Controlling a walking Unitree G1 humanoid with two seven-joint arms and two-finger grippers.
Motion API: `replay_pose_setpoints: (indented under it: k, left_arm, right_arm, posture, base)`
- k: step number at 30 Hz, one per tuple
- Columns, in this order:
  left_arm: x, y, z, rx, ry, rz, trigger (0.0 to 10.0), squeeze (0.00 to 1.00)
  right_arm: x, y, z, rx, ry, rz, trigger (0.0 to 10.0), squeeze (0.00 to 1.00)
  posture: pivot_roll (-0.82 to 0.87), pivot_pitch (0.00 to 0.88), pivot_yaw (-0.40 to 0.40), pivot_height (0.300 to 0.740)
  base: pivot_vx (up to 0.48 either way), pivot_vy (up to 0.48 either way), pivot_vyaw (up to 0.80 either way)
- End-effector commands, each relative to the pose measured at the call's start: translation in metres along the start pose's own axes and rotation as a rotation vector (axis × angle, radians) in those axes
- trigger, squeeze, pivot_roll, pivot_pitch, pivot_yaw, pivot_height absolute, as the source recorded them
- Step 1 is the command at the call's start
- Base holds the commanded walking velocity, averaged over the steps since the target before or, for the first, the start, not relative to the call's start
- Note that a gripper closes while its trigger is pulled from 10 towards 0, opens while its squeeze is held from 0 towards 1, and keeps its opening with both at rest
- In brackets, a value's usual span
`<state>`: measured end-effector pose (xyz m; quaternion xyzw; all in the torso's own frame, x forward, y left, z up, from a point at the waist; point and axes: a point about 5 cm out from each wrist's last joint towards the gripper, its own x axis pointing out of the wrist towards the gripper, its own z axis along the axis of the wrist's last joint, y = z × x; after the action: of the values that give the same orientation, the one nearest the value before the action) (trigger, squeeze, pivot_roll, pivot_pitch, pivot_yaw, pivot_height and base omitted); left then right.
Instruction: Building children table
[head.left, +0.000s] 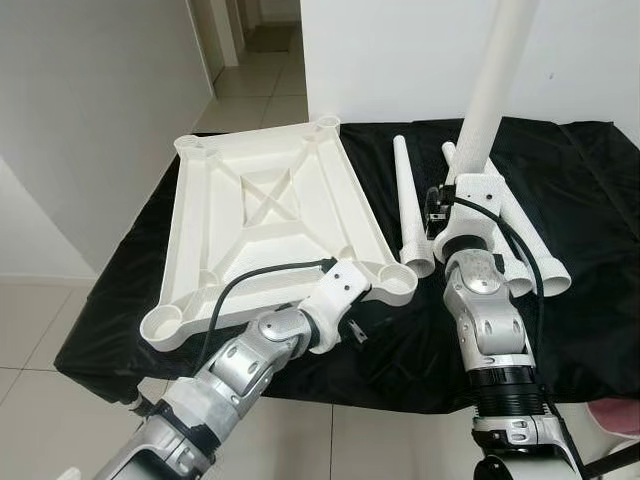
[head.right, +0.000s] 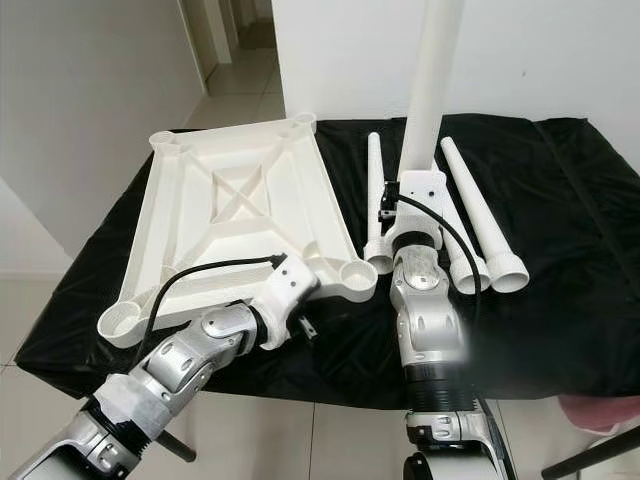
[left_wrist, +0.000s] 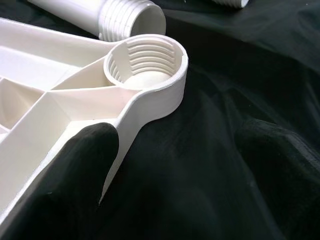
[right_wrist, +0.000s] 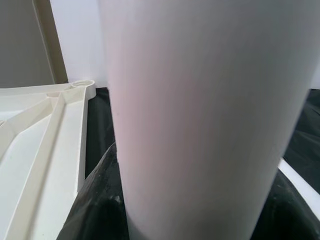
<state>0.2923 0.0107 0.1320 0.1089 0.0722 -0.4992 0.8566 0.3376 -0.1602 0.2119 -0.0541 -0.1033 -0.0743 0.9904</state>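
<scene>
A white table top (head.left: 270, 215) lies upside down on the black-covered table, ribs and corner sockets facing up. My left gripper (left_wrist: 180, 135) is open at its near right corner; one finger (left_wrist: 75, 190) rests against the rim just short of the threaded socket (left_wrist: 145, 65), the other finger (left_wrist: 280, 160) over the cloth. My right gripper (head.left: 468, 190) is shut on a white leg (head.left: 495, 90), held upright to the right of the top. Three more legs lie on the cloth, one (head.left: 408, 200) beside the top, the others (head.left: 535, 250) partly behind my right arm.
The black cloth (head.left: 590, 200) hangs over the table's front edge just before my arms. A grey wall (head.left: 80, 100) stands at the left, with a tiled corridor (head.left: 250, 70) behind. A white wall (head.left: 400, 50) backs the table.
</scene>
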Motion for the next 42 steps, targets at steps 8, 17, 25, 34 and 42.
replay_pose_setpoints:
  k: [8,17,25,34,42]
  left_arm:
    - [0.006,0.020,0.002,-0.011,0.013,0.037,10.0,0.00]
    - [0.000,0.040,0.017,-0.023,-0.073,0.067,10.0,0.00]
    - [0.006,0.039,0.010,-0.029,-0.041,0.073,10.0,0.00]
    - [0.011,0.038,-0.001,-0.037,0.031,0.060,10.0,0.00]
    - [0.013,0.040,-0.013,0.042,0.128,0.067,10.0,0.00]
  right_arm:
    - [-0.001,0.003,0.003,-0.003,-0.008,0.002,10.0,0.00]
    - [-0.001,0.001,0.002,-0.008,-0.002,0.002,10.0,0.00]
    - [0.001,0.002,0.003,-0.008,-0.002,0.005,10.0,0.00]
    - [0.001,0.001,0.004,-0.008,-0.001,0.003,10.0,0.00]
    - [0.000,0.001,0.004,-0.008,0.001,-0.001,10.0,0.00]
  posture:
    - [-0.12,0.026,0.102,0.740]
    - [-0.12,0.023,0.098,0.740]
    - [-0.12,0.027,0.094,0.740]
    - [-0.12,0.036,0.098,0.740]
    - [-0.13,0.041,0.102,0.740]
  base:
    - [0.000,0.000,0.00]
    - [0.000,0.000,0.00]
    - [0.000,0.000,0.00]
    - [0.000,0.000,0.00]
    - [0.000,0.000,0.00]
